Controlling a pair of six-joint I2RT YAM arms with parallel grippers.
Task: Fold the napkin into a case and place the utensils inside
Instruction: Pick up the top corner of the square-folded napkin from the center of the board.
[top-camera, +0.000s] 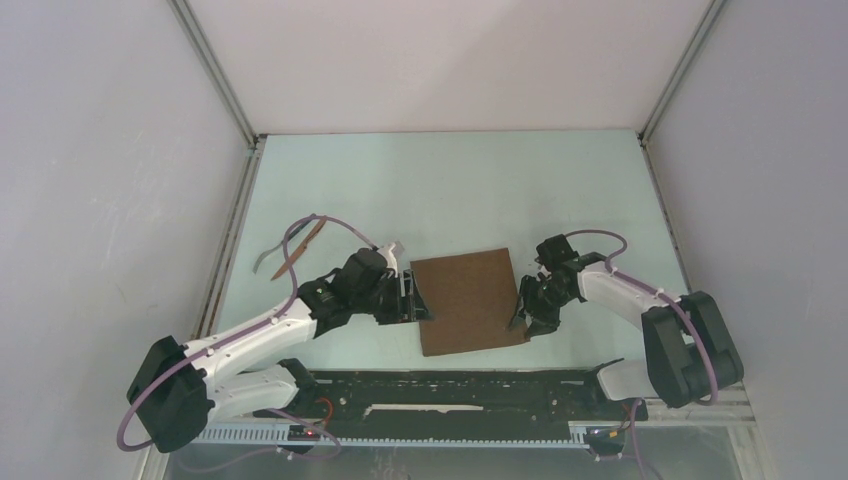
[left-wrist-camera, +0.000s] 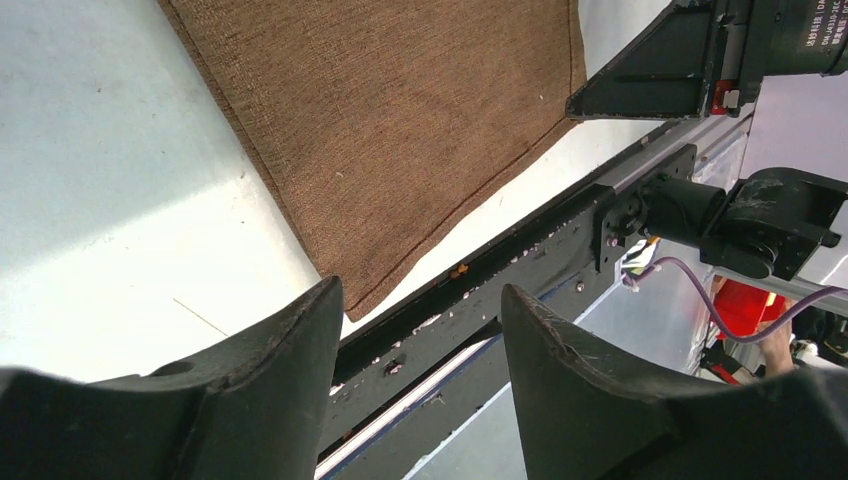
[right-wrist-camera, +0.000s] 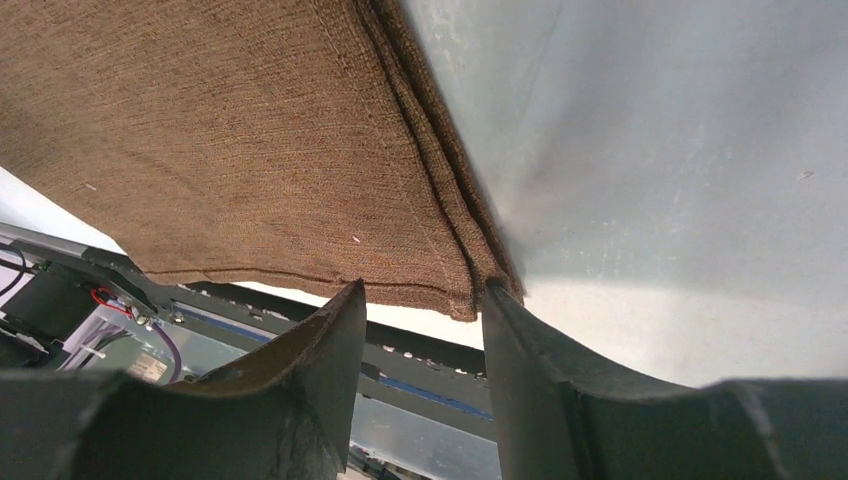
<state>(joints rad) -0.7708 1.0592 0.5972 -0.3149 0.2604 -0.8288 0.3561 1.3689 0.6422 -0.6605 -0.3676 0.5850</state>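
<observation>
Right gripper (right-wrist-camera: 422, 290) fingers apart, unclenched, straddling the doubled napkin (right-wrist-camera: 230, 150) at its corner. Left gripper (left-wrist-camera: 420, 290) spread, empty, beside the opposite corner. Utensils (top-camera: 310, 234) lie beyond it. Folding underway; next needs firm corner pinches.

Brown cloth on a pale green worktop

Between the two sets of black jaws, the napkin (top-camera: 468, 300) is a plain dark brown weave with no pattern, its hem stitched in the same brown. The worktop (top-camera: 450, 190) under it is a washed-out mint green. Out beyond the left jaws, the utensils (top-camera: 312, 233) show one reddish-brown, one pale silvery. The arms (top-camera: 250, 335) are white with black joints and purple cables (top-camera: 300, 225).
</observation>
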